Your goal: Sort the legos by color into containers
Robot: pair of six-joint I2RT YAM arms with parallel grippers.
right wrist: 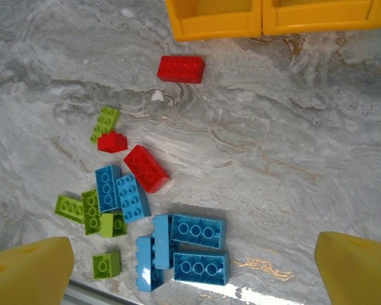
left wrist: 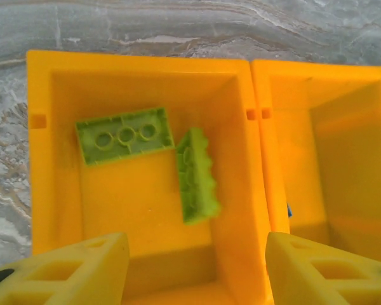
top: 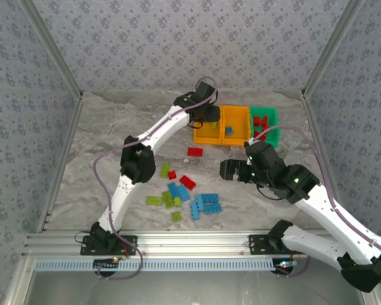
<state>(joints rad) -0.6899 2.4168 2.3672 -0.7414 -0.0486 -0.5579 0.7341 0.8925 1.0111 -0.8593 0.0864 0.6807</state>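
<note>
Marble tabletop (right wrist: pixel 292 159) | red lego (right wrist: pixel 181 68) long axis left-right, near orange bin (right wrist: pixel 213 25)

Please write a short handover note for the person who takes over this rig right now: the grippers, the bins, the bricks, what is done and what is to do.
Left gripper: open, empty, above the left orange bin, which holds two lime green bricks.
Right gripper: open, empty, above the loose bricks on the table.
Middle orange bin: at least one blue brick. Green bin: red bricks.
Done: some of each colour is in a bin.
To do: three loose red bricks, a blue cluster and several loose lime bricks lie on the table.
</note>
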